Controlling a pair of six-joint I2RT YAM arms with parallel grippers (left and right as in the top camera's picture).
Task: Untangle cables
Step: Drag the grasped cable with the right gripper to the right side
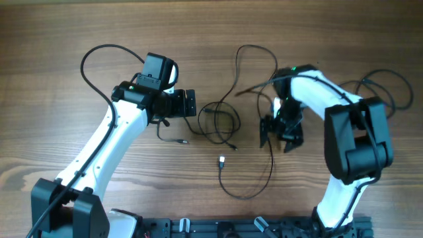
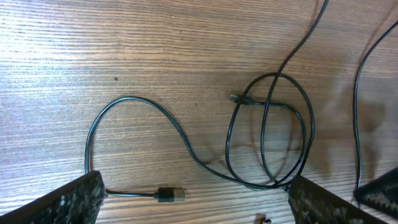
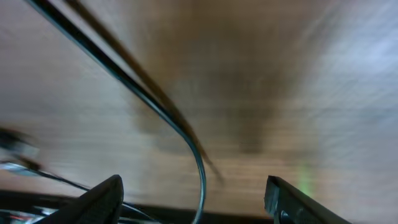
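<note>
Counter [image 1: 66,26]: brown wood grain, cables [image 1: 221,125] looped mid-surface.
Left jaws: spread wide, empty, above a loop.
Right jaws: parted, one cable running between, ungripped.

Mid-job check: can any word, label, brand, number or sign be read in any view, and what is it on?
None can be read.
The table, cables and USB plug carry no lettering.
The left arm and right arm show no label from overhead.
The right wrist view is too blurred to read anything.
</note>
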